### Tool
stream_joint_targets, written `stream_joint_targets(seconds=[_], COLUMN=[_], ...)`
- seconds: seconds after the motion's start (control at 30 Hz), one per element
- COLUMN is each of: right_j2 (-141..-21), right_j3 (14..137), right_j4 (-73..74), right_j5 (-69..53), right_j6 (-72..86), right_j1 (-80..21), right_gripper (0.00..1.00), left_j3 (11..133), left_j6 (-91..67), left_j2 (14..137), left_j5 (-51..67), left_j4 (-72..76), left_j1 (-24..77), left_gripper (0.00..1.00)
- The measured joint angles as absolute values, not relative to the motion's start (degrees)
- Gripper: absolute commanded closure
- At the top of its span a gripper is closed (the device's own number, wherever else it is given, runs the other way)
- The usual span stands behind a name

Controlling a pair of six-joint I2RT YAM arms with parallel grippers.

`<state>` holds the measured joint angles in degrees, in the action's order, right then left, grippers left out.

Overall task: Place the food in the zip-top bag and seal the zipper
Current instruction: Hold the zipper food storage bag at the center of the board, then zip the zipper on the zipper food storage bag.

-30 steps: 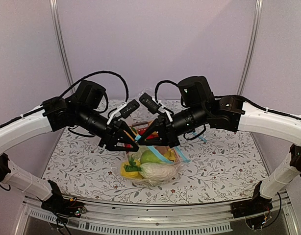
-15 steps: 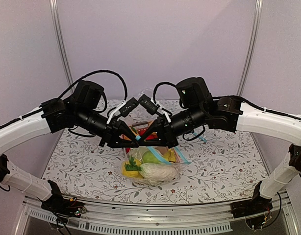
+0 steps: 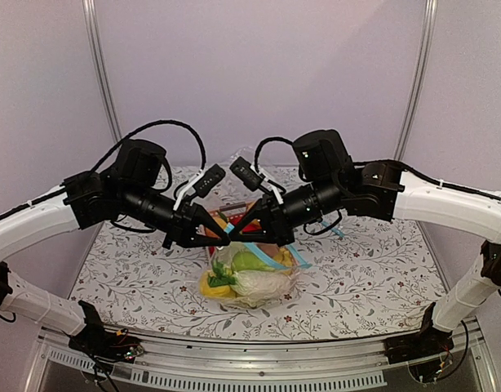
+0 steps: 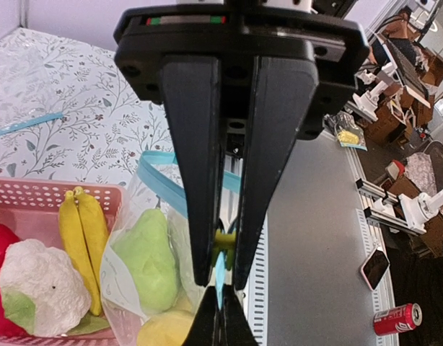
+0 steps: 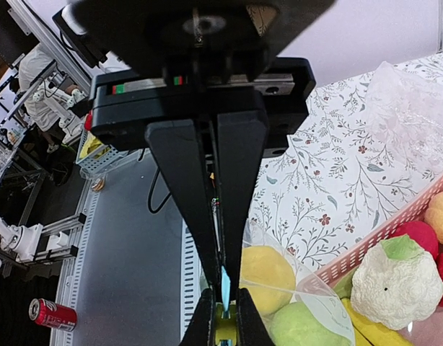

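The zip-top bag [image 3: 249, 282] lies on the table in front of the pink basket. It holds the round green fruit [image 3: 249, 261], the yellow lemon-like fruit [image 3: 213, 287] and the white oblong piece [image 3: 260, 284]. Its light-blue zipper [image 3: 268, 255] rises from the right end to the grippers. My left gripper [image 3: 221, 238] and right gripper [image 3: 235, 231] meet tip to tip above the bag's left end, both shut on the zipper. The left wrist view shows the strip [image 4: 220, 268] pinched in the left gripper [image 4: 221, 277], beside the green fruit [image 4: 146, 256]. In the right wrist view the strip [image 5: 225, 280] sits in the right gripper [image 5: 223, 277], next to the lemon [image 5: 268, 270].
The pink lattice basket [image 4: 34, 196] behind the bag holds a banana bunch [image 4: 84, 234], a white cauliflower [image 4: 37, 277] and red pieces. A second clear bag [image 5: 416, 108] lies at the back of the table, with its blue strip [image 4: 27, 124] nearby. The table's front edge is close below the bag.
The left gripper has closed. Both grippers are now pinched on the zipper, tip to tip. The bag's top is pulled slightly tauter.
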<state>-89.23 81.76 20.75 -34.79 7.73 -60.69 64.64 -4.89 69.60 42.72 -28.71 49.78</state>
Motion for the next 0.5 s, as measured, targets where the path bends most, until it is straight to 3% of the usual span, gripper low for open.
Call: stream_joint_targets(seconds=[0.5], right_j2=[-87.8], right_j3=[79.9], right_j4=[19.7], right_j5=[-33.1], right_j6=[8.0], right_j1=[-60.7], right_gripper=[0.97], left_j3=[62.0], left_j6=[-8.0], left_j2=[67.4], left_j5=[41.6], left_j4=[-24.4], left_j1=[49.2], left_gripper=[1.0])
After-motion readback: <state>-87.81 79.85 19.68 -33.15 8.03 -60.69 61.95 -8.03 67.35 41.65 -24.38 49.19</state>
